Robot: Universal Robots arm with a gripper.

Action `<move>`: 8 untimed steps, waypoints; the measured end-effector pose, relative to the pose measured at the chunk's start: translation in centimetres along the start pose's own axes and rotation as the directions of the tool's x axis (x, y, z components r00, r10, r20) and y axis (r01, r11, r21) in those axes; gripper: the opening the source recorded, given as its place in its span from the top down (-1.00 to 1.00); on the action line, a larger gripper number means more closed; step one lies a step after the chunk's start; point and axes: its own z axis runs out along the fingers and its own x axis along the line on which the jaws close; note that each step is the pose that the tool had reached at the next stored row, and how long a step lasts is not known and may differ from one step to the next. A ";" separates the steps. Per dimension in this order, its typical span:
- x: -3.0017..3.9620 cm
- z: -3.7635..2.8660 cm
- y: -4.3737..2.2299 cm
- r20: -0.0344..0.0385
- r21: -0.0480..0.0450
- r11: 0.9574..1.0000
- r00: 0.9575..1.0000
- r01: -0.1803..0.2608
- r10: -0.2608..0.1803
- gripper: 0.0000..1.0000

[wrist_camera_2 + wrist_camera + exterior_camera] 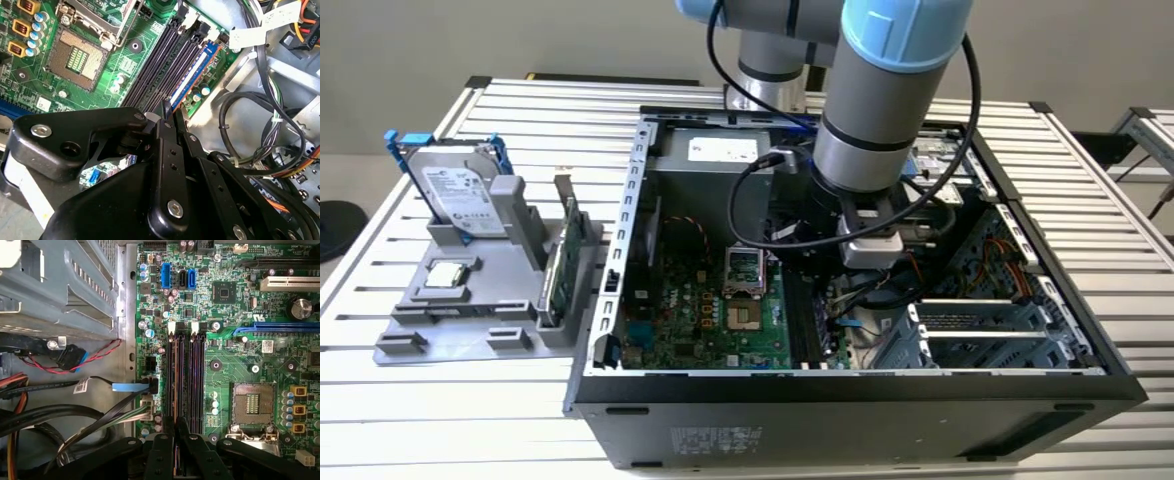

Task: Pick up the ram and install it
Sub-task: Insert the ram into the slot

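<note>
Black claw (167, 112) pinched narrow on slim dark ram strip (192, 67), long axis parallel w/ black mobo slots (185, 375), directly below.

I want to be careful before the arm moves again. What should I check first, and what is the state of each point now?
1. End effector is above the memory slots: ok.
2. Ram is held in the end effector: cannot tell.
3. The blue-white strip in the outermost slot is the ram, already seated: cannot tell.
4. Cables stay off the slots, beside the board edge: ok.
5. Slot end latches are open: cannot tell.
6. End effector is apart from the open processor socket: ok.
</note>
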 end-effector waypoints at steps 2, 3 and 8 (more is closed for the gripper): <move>0.08 0.02 0.02 0.000 0.000 1.000 1.000 0.000 0.000 1.00; 0.15 0.04 0.02 0.000 0.000 1.000 1.000 0.000 0.000 1.00; 0.18 0.07 0.29 0.000 0.000 1.000 1.000 0.000 0.000 1.00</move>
